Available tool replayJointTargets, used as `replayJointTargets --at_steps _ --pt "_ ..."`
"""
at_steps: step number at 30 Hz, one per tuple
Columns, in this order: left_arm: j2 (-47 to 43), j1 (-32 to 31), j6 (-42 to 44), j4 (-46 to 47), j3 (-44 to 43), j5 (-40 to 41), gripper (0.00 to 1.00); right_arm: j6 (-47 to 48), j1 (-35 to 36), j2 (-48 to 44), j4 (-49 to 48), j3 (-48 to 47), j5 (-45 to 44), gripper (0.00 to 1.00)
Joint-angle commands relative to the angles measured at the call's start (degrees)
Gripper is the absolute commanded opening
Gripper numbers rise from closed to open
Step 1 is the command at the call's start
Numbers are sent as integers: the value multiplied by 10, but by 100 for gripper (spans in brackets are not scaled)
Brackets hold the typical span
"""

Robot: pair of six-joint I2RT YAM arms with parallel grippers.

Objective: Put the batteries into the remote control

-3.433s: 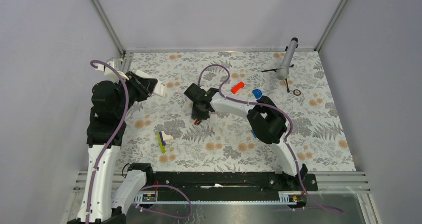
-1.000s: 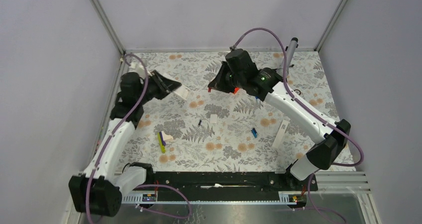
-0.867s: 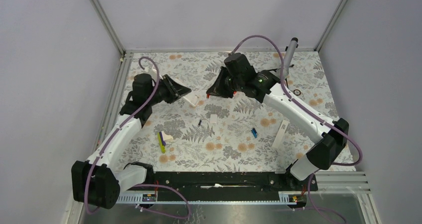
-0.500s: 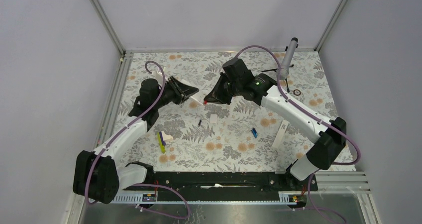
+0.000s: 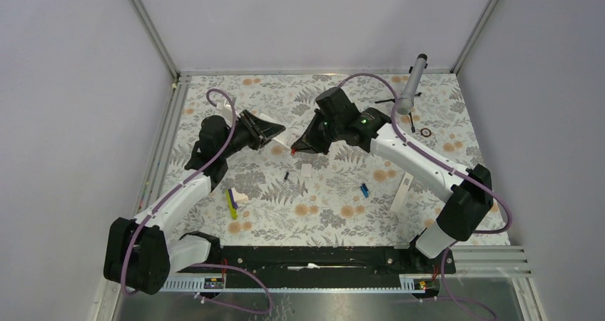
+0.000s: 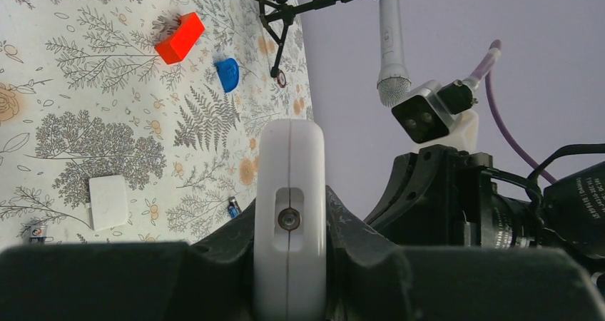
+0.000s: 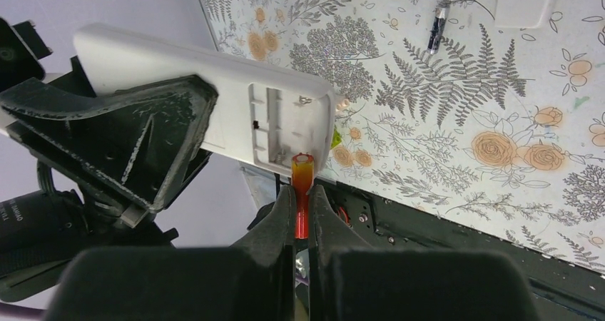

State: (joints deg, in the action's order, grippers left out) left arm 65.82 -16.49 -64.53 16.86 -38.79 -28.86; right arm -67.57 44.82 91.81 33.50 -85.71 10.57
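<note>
- The right tool (image 7: 302, 201) is clamped on the red battery (image 7: 302, 170). The battery's orange end sits at the edge of the open compartment in the remote control (image 7: 235, 114); whether it is touching cannot be told.
- The left tool (image 6: 290, 237) is clamped on the remote control's sides and holds it in the air above the tabletop (image 5: 342, 221), with the compartment facing the right tool.
- Below both tools, a small dark cylinder (image 5: 287, 175) and a flat white piece (image 5: 305, 170) lie near each other.
- The blue battery (image 5: 364, 190) lies well apart, near a long white bar (image 5: 404, 192).
- Farther back are an orange-red block (image 6: 180, 38), a blue cap (image 6: 227, 73) and a microphone (image 5: 412, 85).
</note>
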Motion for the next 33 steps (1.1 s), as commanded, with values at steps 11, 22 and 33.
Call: replayJointTargets --at_steps 11,22,33 --pt "-42 -1 2 71 29 -5 0 -54 5 5 -44 31 -5 2" --pt "-62 -1 22 74 35 -20 0 -76 5 14 -44 43 6 8" --pt "-78 -1 29 75 43 -24 0 -107 4 6 -62 63 12 15"
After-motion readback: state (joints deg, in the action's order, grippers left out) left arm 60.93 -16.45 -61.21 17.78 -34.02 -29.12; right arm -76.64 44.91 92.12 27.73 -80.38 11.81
